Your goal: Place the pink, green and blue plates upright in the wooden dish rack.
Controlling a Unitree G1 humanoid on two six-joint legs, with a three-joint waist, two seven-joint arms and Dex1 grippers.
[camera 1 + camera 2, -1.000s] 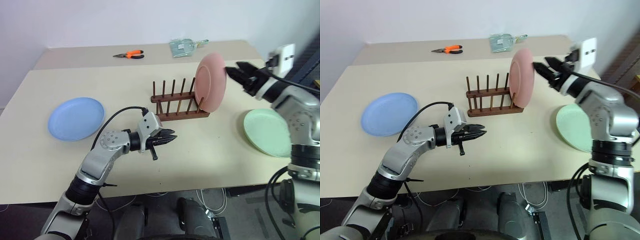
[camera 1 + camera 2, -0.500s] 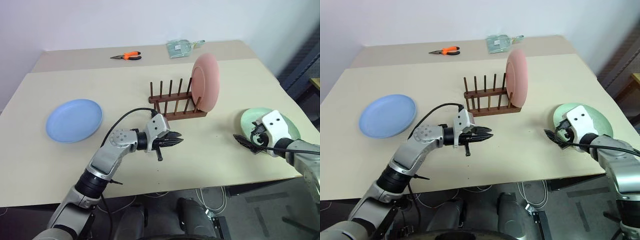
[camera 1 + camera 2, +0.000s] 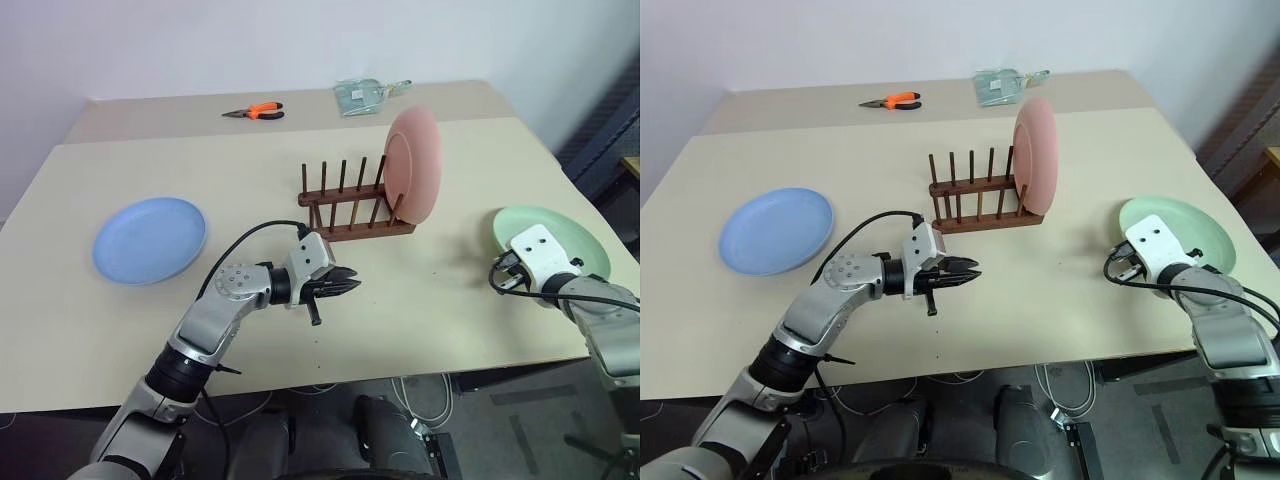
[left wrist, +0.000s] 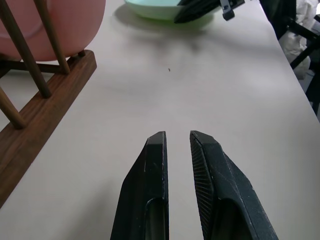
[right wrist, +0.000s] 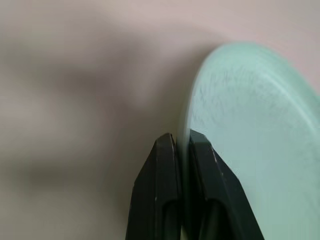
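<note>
The pink plate (image 3: 412, 165) stands upright at the right end of the wooden dish rack (image 3: 345, 205). Flat on the table lies the blue plate (image 3: 150, 238) at the left; the green plate (image 3: 570, 235) at the right is being lifted. My right gripper (image 5: 181, 136) is shut on the green plate's (image 5: 250, 125) left rim, the rim pinched between its fingers. My left gripper (image 3: 352, 285) hovers low over the table in front of the rack, shut with only a thin gap and nothing in it; it points right toward the green plate (image 4: 150, 7).
Orange-handled pliers (image 3: 256, 110) and a clear plastic bag (image 3: 365, 93) lie at the table's far side. Several rack slots left of the pink plate stand free. Bare tabletop (image 3: 440, 280) stretches between the rack and the green plate.
My right arm swung down from beside the pink plate to the green plate's rim and shut on it. The pink plate stays in the rack. The left gripper has kept its place.
</note>
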